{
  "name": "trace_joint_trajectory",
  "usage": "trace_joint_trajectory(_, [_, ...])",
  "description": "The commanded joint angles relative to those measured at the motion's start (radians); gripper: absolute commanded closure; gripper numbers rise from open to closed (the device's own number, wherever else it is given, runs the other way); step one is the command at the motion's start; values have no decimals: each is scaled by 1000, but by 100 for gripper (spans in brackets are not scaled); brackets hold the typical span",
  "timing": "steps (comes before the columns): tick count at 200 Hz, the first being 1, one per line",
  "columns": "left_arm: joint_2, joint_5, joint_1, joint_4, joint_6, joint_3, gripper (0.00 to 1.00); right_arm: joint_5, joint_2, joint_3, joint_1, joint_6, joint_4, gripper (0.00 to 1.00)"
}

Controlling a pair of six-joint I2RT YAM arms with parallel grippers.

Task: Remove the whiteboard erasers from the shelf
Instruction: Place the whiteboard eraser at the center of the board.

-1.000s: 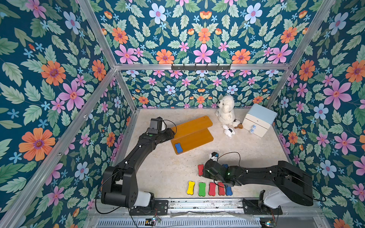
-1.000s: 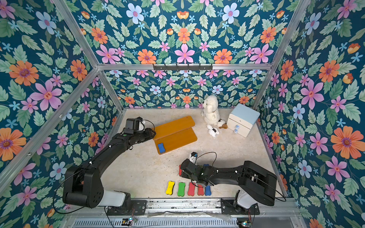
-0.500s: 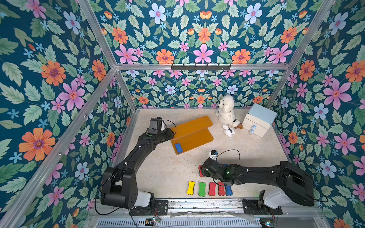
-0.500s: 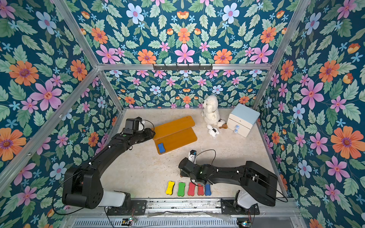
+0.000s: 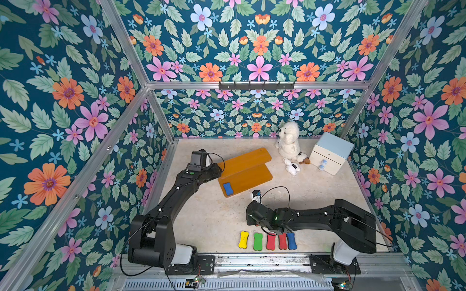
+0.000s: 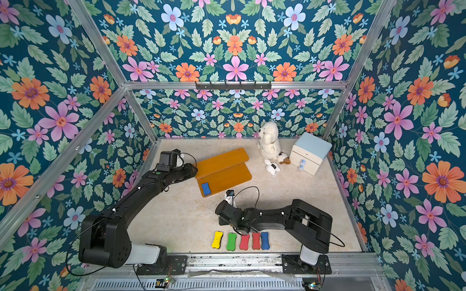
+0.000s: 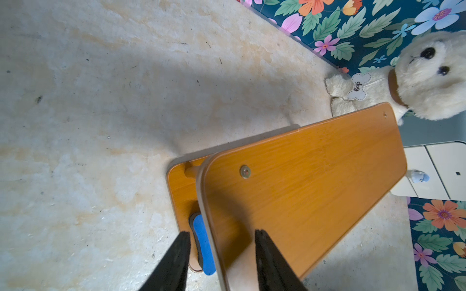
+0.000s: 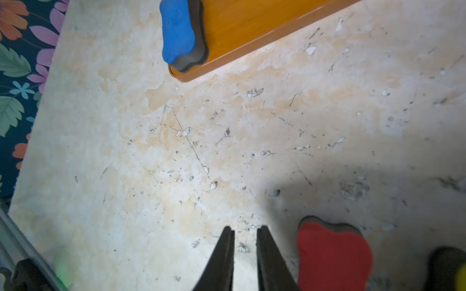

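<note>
Beige floor [image 7: 100, 126], blue eraser [image 7: 201, 239] half-hidden by shelf [image 7: 315, 181], left claw [image 7: 222, 231] part-open, right claw [image 8: 245, 227] narrow

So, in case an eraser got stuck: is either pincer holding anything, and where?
Right pincer is empty. Left pincer is above the upper-tier end of the shelf; it is empty too.

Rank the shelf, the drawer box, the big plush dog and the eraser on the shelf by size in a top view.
Largest to smallest:
1. shelf
2. drawer box
3. plush dog
4. eraser, clearly smallest
</note>
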Motion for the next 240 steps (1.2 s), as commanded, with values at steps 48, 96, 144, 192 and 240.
trace_joint_trajectory(48, [1,5,0,-2,-2,-5,53,2,32,0,-10,-21,-12,78])
trace_joint_trajectory(96, [6,7,0,-2,0,-3,52,12,18,-14,-11,-12,-23,78])
trace_joint_trajectory(144, [10,7,0,-2,3,0,52,17,1,-22,-11,-11,-10,78])
trace_joint_trajectory(192, [3,-21,0,-6,-1,7,52,35,-38,-14,-12,-66,66,76])
trace_joint_trajectory(240, [2,-69,23,-42,-13,83,49,97,41,100,-28,-231,186,66])
